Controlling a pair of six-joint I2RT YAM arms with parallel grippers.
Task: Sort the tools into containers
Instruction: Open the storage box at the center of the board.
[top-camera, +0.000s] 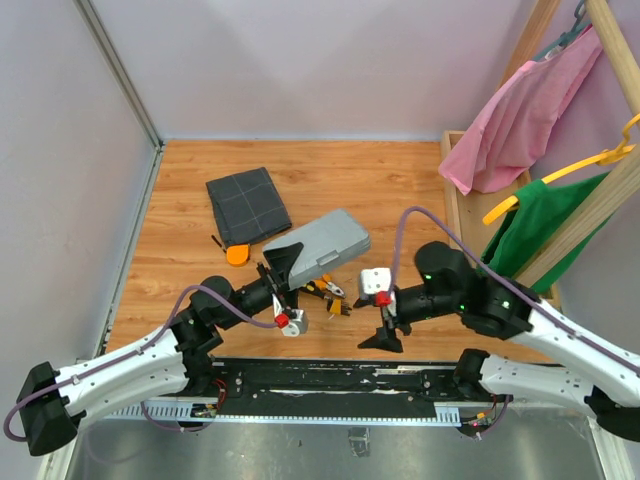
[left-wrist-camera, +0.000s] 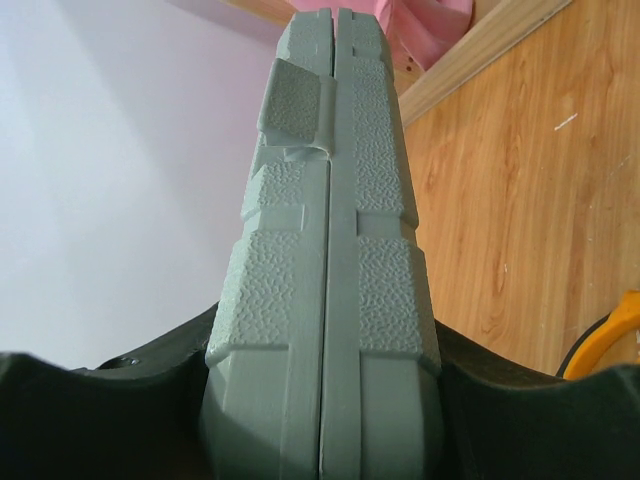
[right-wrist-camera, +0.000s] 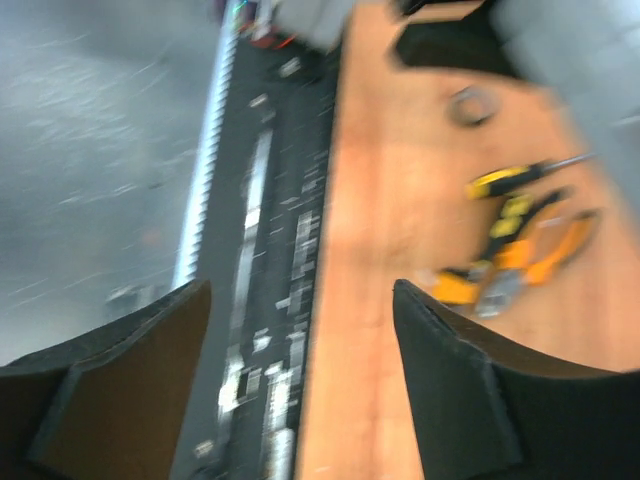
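The wooden table (top-camera: 400, 190) is carrying everything else, and the flat light-grey hard plastic case (top-camera: 325, 240) is being held slantwise in the air above its middle. The left end effector (top-camera: 287, 265) is clenching across the thickness of the case's near edge. From the left wrist, the two halves are meeting along a shut seam with the latch facing the camera, so this grip is probably steadying the case for opening. The dark grey square fabric pouch (top-camera: 248, 205) is sitting flat just behind, apart from the case. The right end effector (top-camera: 385, 338) is hovering released near the front edge, gripping nothing, likely waiting for the case to open. The orange-and-black-handled pliers (top-camera: 322, 290) and a black-and-yellow screwdriver (right-wrist-camera: 510, 180) are lying unsorted between the arms. The round orange piece (top-camera: 237, 255) is resting just beside the pouch's near corner
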